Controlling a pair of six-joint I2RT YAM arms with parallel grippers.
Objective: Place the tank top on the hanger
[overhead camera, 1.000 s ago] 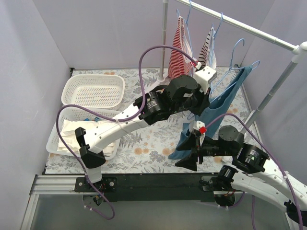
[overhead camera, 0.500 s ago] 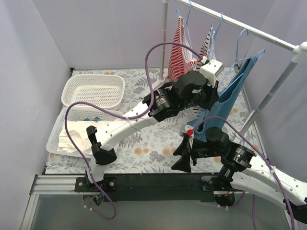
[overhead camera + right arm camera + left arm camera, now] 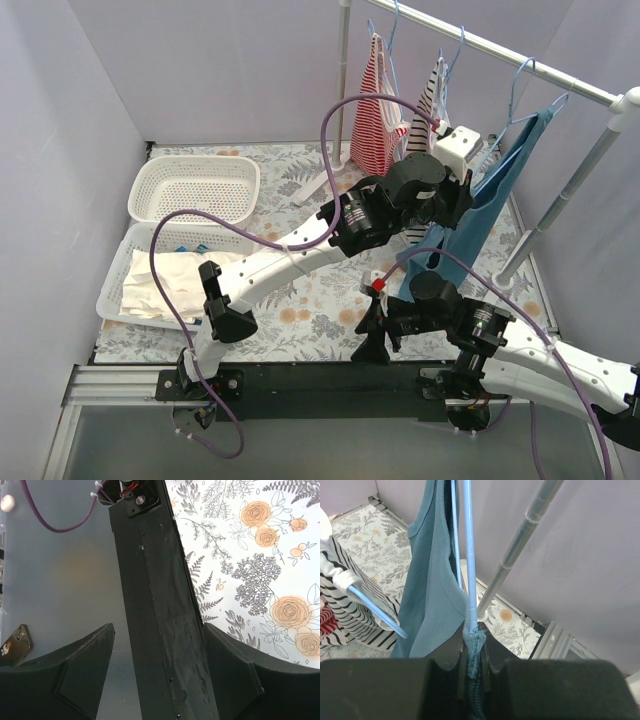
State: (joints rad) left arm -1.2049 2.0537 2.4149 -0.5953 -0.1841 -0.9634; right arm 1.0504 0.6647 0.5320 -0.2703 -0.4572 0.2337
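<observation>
Left claw, clamping thin light-blue wire hanger plus teal fabric tank top, just rose toward metal rail; you're near hooking. Right claw wide, empty.

You have the rail crossing the back right, above the tabletop. Two striped tops hang near its left end. To their right, the tank top hangs along the hanger. On the tabletop's left, the rear basket sits behind the front basket.
</observation>
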